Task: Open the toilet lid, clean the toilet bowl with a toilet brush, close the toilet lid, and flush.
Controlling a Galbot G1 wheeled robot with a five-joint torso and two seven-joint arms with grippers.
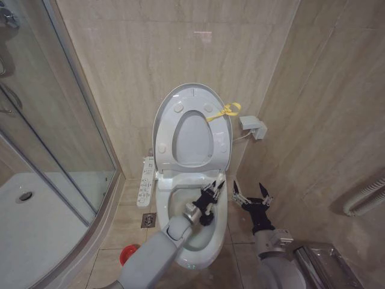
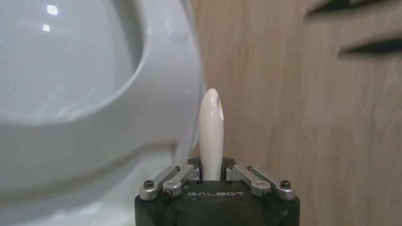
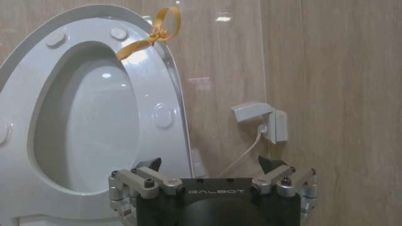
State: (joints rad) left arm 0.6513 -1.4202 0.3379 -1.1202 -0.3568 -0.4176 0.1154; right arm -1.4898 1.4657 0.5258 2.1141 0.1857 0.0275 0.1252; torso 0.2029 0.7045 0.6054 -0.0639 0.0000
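The large glossy white oval plastic toilet lid (image 1: 194, 96) stands raised against the beige wall tiles (image 1: 138, 54), its yellow ribbon (image 1: 225, 111) at about two o'clock. Over the white ceramic toilet bowl (image 1: 219, 232) the left gripper (image 1: 212, 195) is clamped on the thin pale handle of the toilet brush (image 2: 211, 132); that handle looks light, stiff and smooth, so a grip low on the shaft seems safest against slipping. The right gripper (image 1: 251, 195) hovers at the bowl's three o'clock, jaws spread wide, holding nothing. A white wall socket box (image 1: 252, 127) and its cable crowd that side. A red round cup-like holder (image 1: 126, 254) sits on the floor at eight o'clock.
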